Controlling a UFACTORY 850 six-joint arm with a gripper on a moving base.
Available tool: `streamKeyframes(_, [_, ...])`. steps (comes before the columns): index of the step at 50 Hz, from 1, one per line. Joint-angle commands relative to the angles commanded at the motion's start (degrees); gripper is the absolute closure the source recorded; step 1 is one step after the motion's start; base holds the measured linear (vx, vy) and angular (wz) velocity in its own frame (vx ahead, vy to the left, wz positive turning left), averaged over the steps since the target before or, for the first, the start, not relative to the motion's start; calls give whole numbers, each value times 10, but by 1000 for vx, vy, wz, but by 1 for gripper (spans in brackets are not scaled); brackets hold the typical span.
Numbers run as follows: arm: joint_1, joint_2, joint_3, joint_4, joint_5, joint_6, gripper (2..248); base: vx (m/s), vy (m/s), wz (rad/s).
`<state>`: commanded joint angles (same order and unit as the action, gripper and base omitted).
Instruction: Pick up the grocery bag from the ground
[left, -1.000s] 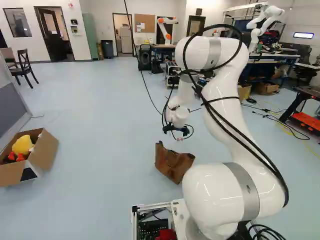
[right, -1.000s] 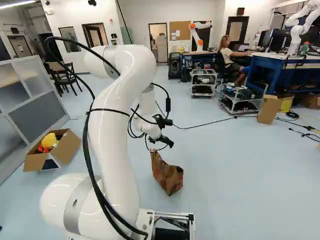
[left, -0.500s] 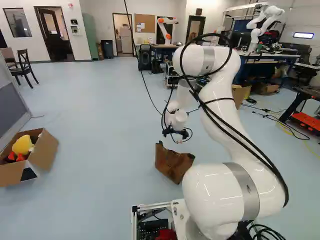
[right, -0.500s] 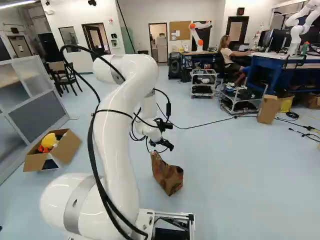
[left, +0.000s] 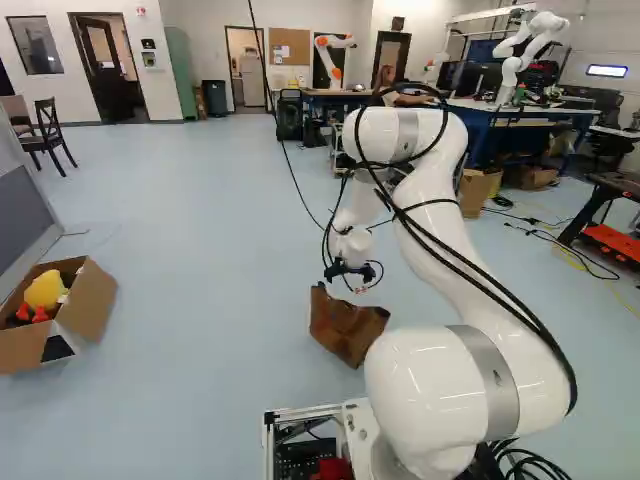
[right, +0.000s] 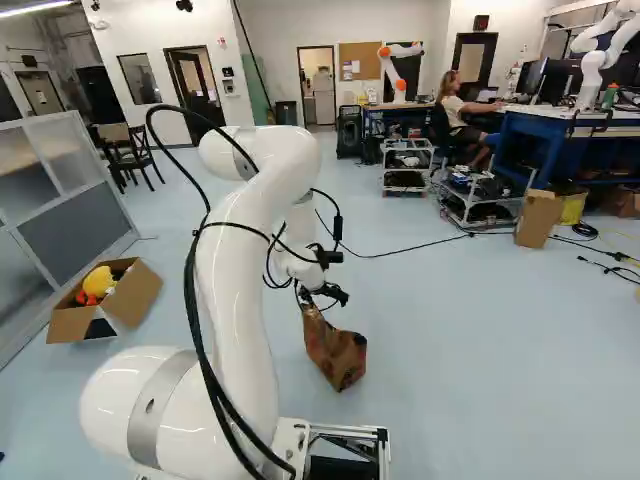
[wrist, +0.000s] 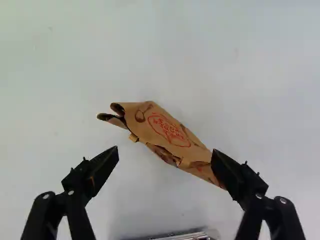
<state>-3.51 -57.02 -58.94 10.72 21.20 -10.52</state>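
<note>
The creased brown paper bag (wrist: 167, 131), red-printed, sits partly collapsed on the pale floor (left: 200, 250).

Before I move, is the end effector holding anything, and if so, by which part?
Nothing is held: the end effector stands open above the grocery bag on the floor.

Cannot see one end of the paper bag (wrist: 167, 130) in the wrist view, hidden behind a finger (wrist: 229, 172) of the gripper (right: 326, 294); cannot judge contact there. Cannot see the bag's underside in any view. Cannot make out the fingertips clearly in the base views, too small. Note a metal edge (wrist: 192, 235), blurred and cut off at the wrist view's border. Note the cardboard box (left: 95, 300) cut off at the left of the left base view, and another robot (right: 590, 72) cut off above in the right.
</note>
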Motion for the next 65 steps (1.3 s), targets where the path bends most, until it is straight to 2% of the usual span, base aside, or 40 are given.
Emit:
streamKeyframes(37, [0,-78,-57,0,0,-292,3,0,0,0])
streamKeyframes(45, [0,-95,-70,0,0,-309,3,0,0,0])
streamKeyframes(65, [0,-138,-103,0,0,-312,3,0,0,0])
